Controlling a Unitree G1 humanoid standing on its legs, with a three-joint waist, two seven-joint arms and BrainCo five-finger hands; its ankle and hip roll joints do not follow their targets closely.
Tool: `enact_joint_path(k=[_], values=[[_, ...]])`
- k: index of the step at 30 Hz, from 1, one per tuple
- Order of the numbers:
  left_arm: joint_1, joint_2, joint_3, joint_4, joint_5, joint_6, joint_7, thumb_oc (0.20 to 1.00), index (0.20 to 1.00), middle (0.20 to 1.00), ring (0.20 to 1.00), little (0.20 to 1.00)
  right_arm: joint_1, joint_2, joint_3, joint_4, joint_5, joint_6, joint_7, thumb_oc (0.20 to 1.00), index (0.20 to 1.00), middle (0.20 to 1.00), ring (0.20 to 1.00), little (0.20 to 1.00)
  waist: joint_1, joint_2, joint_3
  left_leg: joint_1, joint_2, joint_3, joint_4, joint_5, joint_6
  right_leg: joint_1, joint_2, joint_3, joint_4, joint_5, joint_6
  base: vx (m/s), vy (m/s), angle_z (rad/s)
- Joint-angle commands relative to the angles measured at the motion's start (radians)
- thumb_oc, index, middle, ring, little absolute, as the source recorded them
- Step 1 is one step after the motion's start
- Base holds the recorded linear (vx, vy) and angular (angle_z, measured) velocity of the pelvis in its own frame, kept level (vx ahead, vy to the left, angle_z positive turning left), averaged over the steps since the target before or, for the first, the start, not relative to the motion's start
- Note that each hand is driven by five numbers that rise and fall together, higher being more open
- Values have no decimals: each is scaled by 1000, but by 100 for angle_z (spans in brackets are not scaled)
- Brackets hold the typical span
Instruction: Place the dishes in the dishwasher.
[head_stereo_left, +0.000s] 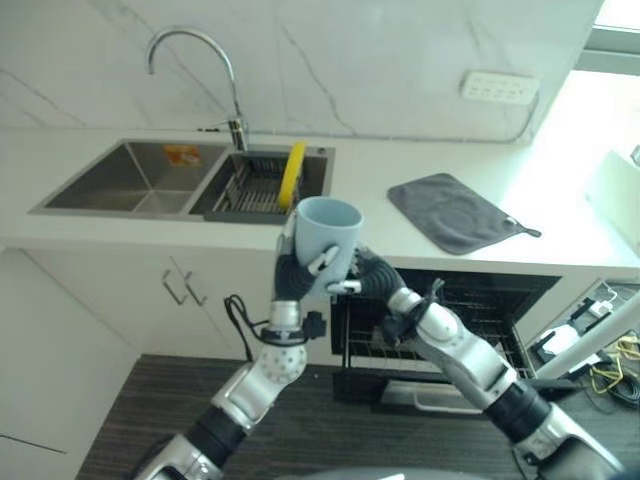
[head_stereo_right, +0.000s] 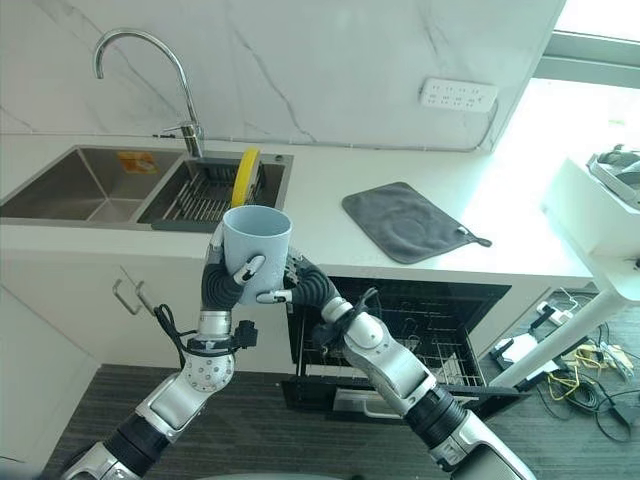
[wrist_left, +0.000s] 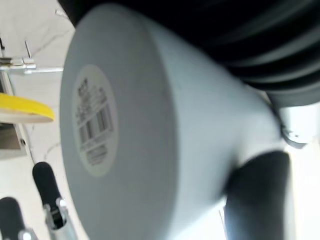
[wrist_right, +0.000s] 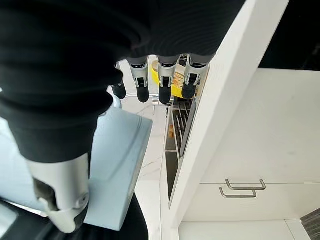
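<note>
Left hand (head_stereo_right: 222, 283) is curled round the upright pale-blue ceramic mug (head_stereo_right: 256, 240), held in front of the white counter edge (head_stereo_right: 420, 270), above the open dishwasher rack (head_stereo_right: 420, 335). Right hand (head_stereo_right: 300, 283) rests straight-fingered against the mug's side. The left wrist view alone shows a white barcode sticker (wrist_left: 93, 120) on the mug's base, its print too small to read.

A home kitchen; a white counter (head_stereo_left: 400, 215) with a steel double sink (head_stereo_left: 150, 180) and curved tap (head_stereo_left: 200, 60); marble-look wall (head_stereo_left: 350, 60); open dishwasher (head_stereo_right: 420, 330) below the counter's front edge.
</note>
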Motion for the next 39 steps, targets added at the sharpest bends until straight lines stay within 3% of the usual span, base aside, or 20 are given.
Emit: enact_joint_path(k=[1,8,11,12,17,28,39], values=[[-152,-32,-80,22,75,-21,38,200,200,200,200,200,-156,78,36,-11,66,-44,1,1000,1000,1000,1000,1000,20,-27,28,-10,40,-41,32,-106,-15,30,-79,54,57,-128,89,-16,-39,0],[-123,-46,-75,61,204,-16,145,200,200,200,200,200,-188,82,29,12,72,-62,-14,1000,1000,1000,1000,1000,39,-37,36,-22,38,-54,37,-104,-17,25,-76,52,59,-123,87,0,-30,1],[-146,-35,-76,63,190,4,136,200,200,200,200,200,-206,82,41,20,74,-70,-23,1000,1000,1000,1000,1000,39,-38,37,-20,37,-53,35,-107,-15,24,-77,50,59,-122,89,5,-14,0],[-190,-31,-92,72,194,41,148,200,200,200,200,200,-226,84,54,18,81,-70,-38,1000,1000,1000,1000,1000,37,-41,36,-24,38,-51,40,-108,-13,20,-77,51,58,-117,92,14,-57,0],[-185,-35,-118,84,235,65,154,200,200,200,200,200,-251,95,57,31,71,-75,-70,1000,1000,1000,1000,1000,45,-46,43,-29,38,-56,41,-110,-13,19,-76,44,57,-114,93,5,-28,0],[-161,-26,-135,121,247,61,106,200,200,200,200,200,-248,89,17,92,-16,-155,-133,1000,1000,1000,1000,1000,51,-43,53,-34,33,-61,55,-119,-5,14,-79,49,66,-117,90,2,-2,1],[-136,-6,-141,128,244,67,95,200,200,200,200,200,-241,73,-2,98,-45,-147,-162,1000,1000,1000,1000,1000,50,-34,56,-29,30,-60,60,-125,-2,17,-81,51,69,-121,89,0,0,0]])
